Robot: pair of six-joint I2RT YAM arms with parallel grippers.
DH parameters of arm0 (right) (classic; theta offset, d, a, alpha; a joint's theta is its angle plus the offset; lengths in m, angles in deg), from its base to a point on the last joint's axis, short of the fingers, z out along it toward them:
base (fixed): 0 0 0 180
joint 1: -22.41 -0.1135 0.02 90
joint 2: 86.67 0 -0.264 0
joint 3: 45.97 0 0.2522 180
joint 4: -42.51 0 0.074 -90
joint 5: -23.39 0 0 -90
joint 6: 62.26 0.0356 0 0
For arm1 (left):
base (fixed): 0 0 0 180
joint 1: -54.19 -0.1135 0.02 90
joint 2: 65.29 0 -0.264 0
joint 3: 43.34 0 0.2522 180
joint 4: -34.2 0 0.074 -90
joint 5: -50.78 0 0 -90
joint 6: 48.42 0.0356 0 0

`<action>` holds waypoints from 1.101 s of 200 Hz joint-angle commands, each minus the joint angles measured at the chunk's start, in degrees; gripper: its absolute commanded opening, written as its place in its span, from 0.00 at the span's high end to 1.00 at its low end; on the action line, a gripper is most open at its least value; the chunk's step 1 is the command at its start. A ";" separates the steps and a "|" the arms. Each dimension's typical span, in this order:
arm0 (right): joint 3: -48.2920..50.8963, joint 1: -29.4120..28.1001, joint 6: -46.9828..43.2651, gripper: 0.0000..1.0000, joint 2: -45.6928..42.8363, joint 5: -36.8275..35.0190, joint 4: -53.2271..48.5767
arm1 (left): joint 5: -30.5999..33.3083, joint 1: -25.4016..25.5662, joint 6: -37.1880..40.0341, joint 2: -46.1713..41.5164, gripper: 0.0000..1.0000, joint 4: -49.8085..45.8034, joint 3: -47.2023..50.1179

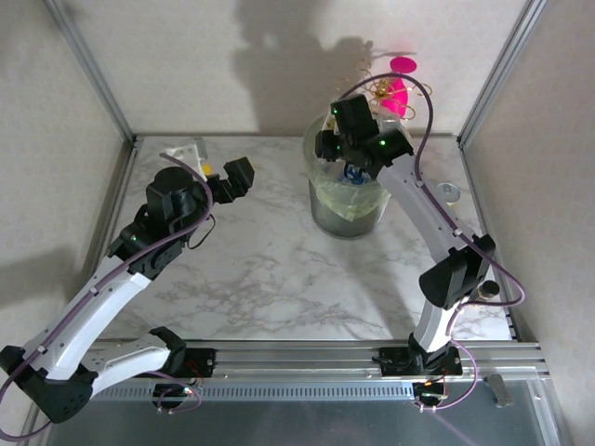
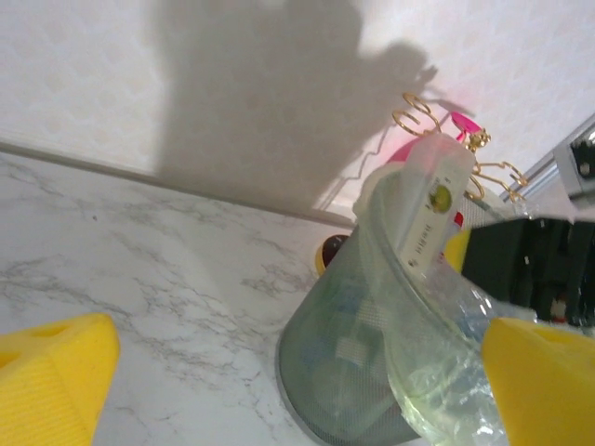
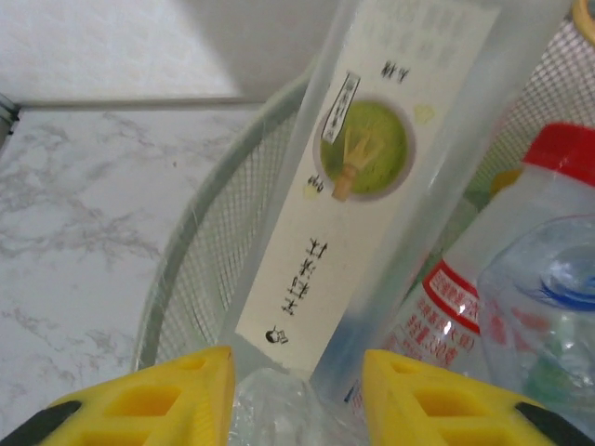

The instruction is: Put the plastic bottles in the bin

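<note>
**Right wrist view.** The right fingers (image 3: 158, 404) stand narrowly apart and appear closed on a clear, crumpled plastic bottle. It fills the gap between them, and the tea-label bottle leans in the bin (image 3: 209, 279) beyond them. The grip probably serves to steer the crumpled bottle inside the rim before it is let go. The tea-label bottle is translucent and straight-sided. Its cream label carries a green bowl of tea, a whisk and dark characters. To the right of the fingers, inside the bin, lie 2 more bottles: a red-capped bottle (image 3: 502, 242) with a red-and-white label, and a clear bottle with a blue band (image 3: 558, 279). To the left of the fingers, past the bin's meshed wall, lies the marble surface (image 3: 84, 232).

**Left wrist view.** The left fingers (image 2: 56, 372) are spread to their widest and hold nothing, probably parked clear of the drop. The bin stands ahead of them, nearer the right-hand finger, with its liner bag (image 2: 437, 390) folded over the rim. The tea-label bottle rises tilted out of the rim, so it is not yet fully in. The pink-and-gold ornament (image 2: 446, 130) stands beyond the bin.

**Top external view.** The bin sits directly beneath the right fingers. The left fingers are well apart from it, to its left. A small round metal object (image 1: 449, 191) rests on the surface beside the right arm.
</note>
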 commanded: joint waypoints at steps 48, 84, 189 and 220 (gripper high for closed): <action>2.71 0.01 -2.06 0.51 -6.18 -1.27 4.65 | 10.94 -0.06 2.26 -4.24 0.00 9.52 8.93; 5.93 -0.02 -5.05 0.21 -13.35 -2.74 11.05 | 12.73 0.16 3.07 -5.10 0.00 11.54 9.36; 54.96 0.24 -20.49 0.01 -52.30 -27.45 42.55 | 1.57 -0.45 37.72 -7.67 0.00 25.16 27.43; 69.08 0.20 -23.90 0.01 -66.10 -26.78 45.49 | 2.30 -2.47 30.23 -6.89 0.01 27.30 31.44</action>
